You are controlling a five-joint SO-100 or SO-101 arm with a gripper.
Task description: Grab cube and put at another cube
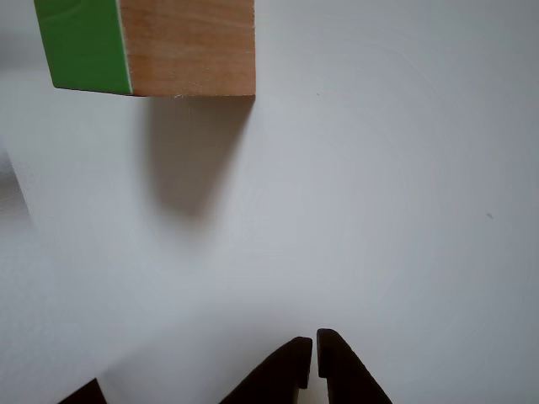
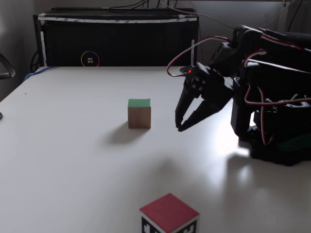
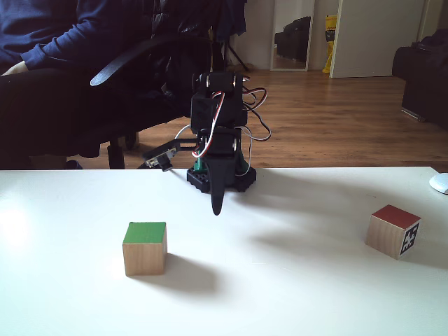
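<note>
Pincer (image 2: 180,128) tips point down at the white worktop (image 2: 73,160) right of centre in a fixed view, the fingers pressed together and clasping nothing; it hangs just above the surface rather than on it, which I read as an approach stance, not yet spread for a grasp.

Going down in size: the worktop carries everything and is plain white, so both blocks stand out; behind it, in the upper part of the other fixed view, a person's sleeve (image 3: 42,35) rests by a dark chair, well away from the work.

The arm's black base sits at the right edge of the first fixed view, red and white wires looping over it; that reach puts the green cube (image 2: 139,113), centre frame, near the tips but apart from them; in the other view it fills the upper left (image 1: 152,46), green side and bare wood side both showing, so a sideways shift is probably needed before closing.

The red-topped cube (image 2: 168,213) waits at the bottom edge, well apart from the green one; it bears a black-and-white patterned marker (image 3: 411,238), no readable letters; a small ringed emblem glows on the dark box behind, too small to read.
</note>
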